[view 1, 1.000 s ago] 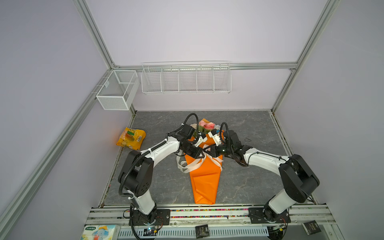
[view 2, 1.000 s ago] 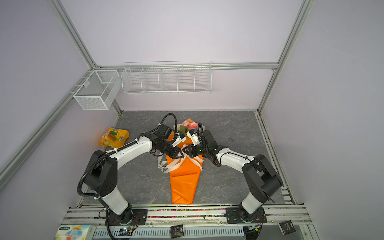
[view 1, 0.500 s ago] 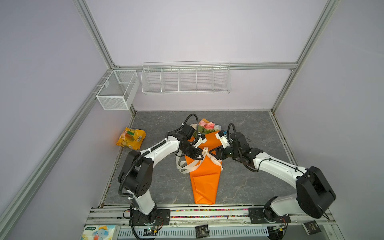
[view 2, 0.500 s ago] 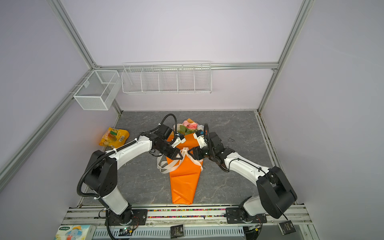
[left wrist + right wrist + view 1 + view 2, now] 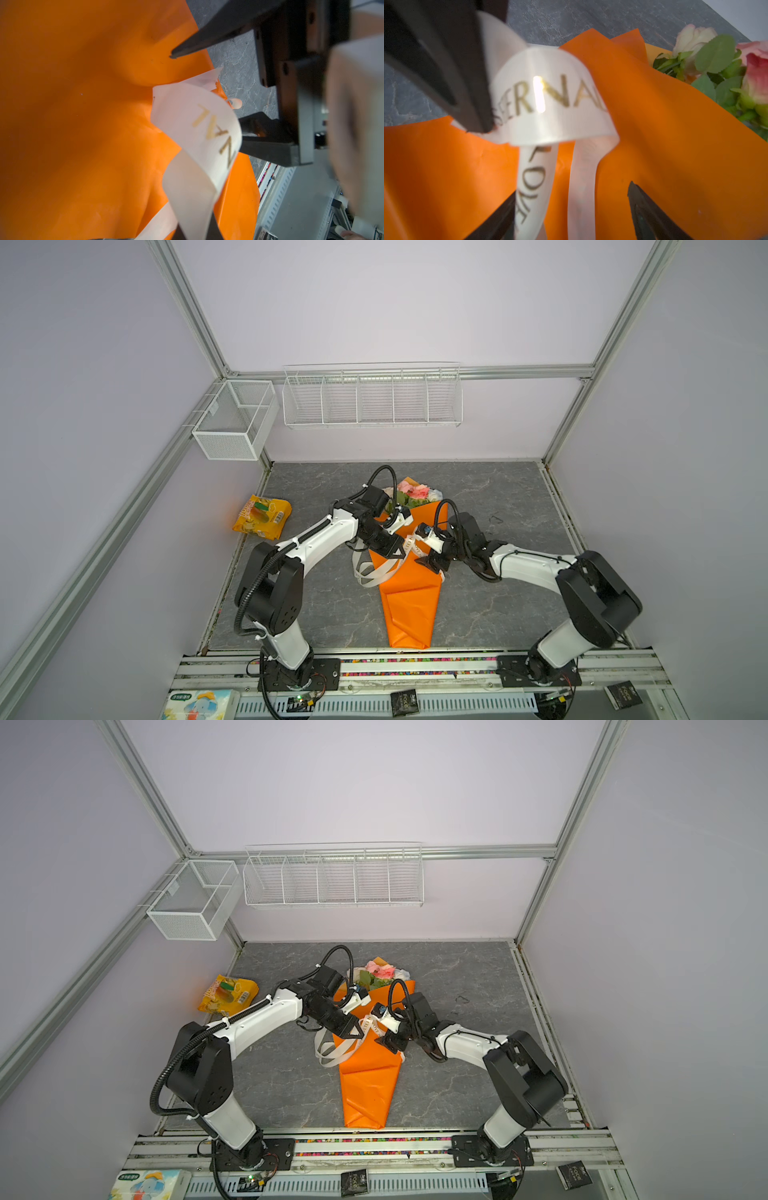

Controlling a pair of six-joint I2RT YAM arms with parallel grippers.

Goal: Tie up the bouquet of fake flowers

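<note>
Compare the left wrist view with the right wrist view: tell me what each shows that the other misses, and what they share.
Only the left wrist view: the slotted grey rail past the table edge, and the right gripper from outside, jaws apart. Only the right wrist view: the pink and cream fake roses with green leaves, and LOVE on the cream gold-lettered ribbon. Both: that ribbon, the orange paper wrap, the grey marbled tabletop, and the left gripper shut on the ribbon.
</note>
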